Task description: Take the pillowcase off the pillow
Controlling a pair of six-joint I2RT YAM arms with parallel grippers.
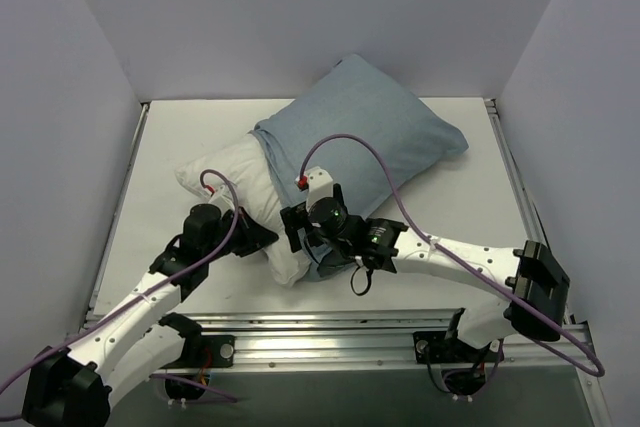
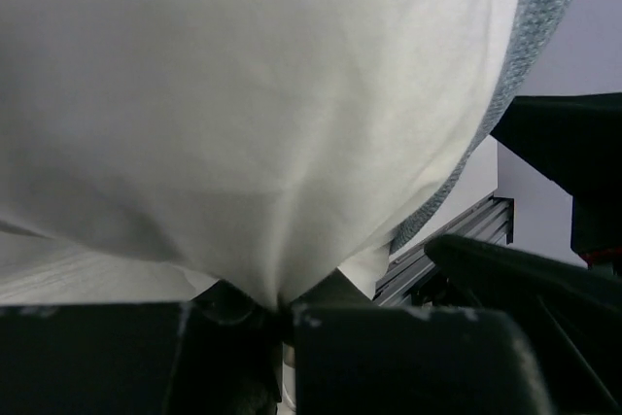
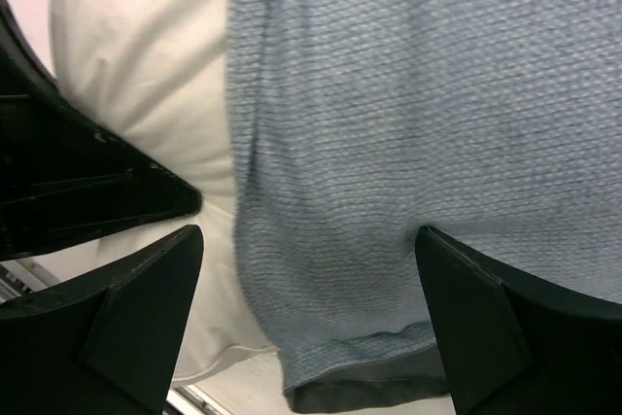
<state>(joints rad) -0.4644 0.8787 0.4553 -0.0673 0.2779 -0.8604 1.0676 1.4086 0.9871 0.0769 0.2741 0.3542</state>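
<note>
Pillowcase (image 1: pixel 370 122): soft, light, limp blue sleeve, best taken at its open hem beside the bared pillow (image 1: pixel 235 182), left gripper (image 2: pixel 287 313) pinching pillow fabric, right gripper (image 3: pixel 309 240) spread wide over hem.

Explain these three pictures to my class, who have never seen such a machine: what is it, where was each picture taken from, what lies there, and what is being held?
These are two robot arms bolted at the near edge of a white table. The wide picture looks down from above and behind them. The two close-ups come from a camera on each wrist. On the table lies a white pillow, partly inside a blue pillowcase. The left fingers are shut, pinching the pillow's bare white cloth. The right fingers stand open at the pillowcase's edge, holding nothing.
</note>
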